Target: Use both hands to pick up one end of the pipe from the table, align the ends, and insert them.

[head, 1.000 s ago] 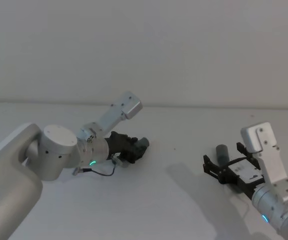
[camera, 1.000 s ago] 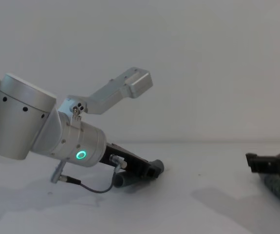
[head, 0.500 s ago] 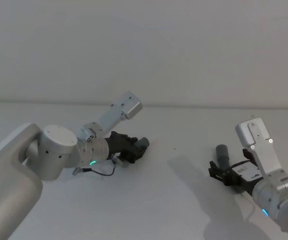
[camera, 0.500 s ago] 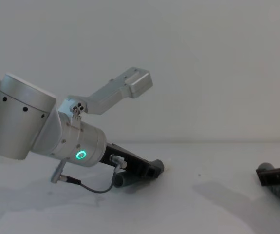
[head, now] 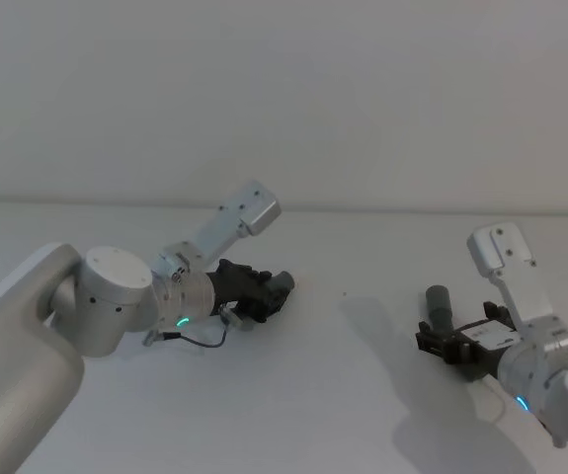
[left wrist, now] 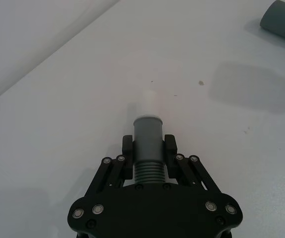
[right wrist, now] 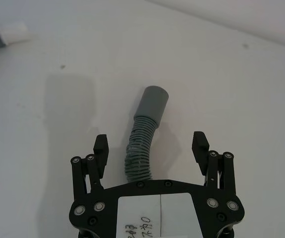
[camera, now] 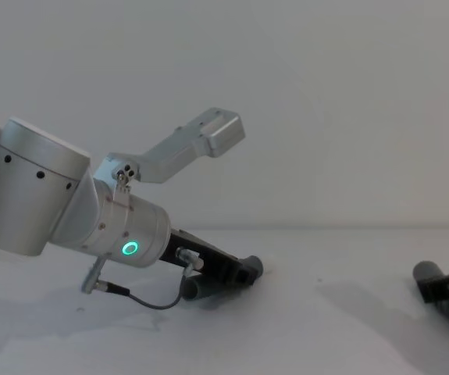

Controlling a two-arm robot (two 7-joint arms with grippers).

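The short ribbed hose piece (left wrist: 147, 166) is clamped between the closed-in fingers of the left gripper (left wrist: 148, 148), low over the left of the table (left wrist: 58, 124). Its grey cuff (left wrist: 147, 130) and white tip (left wrist: 151, 101) stick out past the fingertips. Well apart on the right, the other hose piece (right wrist: 141, 148) lies on the table. It sits between the wide-spread fingers of the right gripper (right wrist: 151, 145), untouched, with its plain cuff (right wrist: 154, 103) pointing away.

Short pipe piece (left wrist: 147, 136) and long pipe piece (right wrist: 141, 148) dark grey, ribbed; white tip (left wrist: 150, 101) on the short one. Left gripper (left wrist: 148, 148), right gripper (right wrist: 150, 143) black; ring light (camera: 131, 248) green; table (head: 343, 395) plain white.
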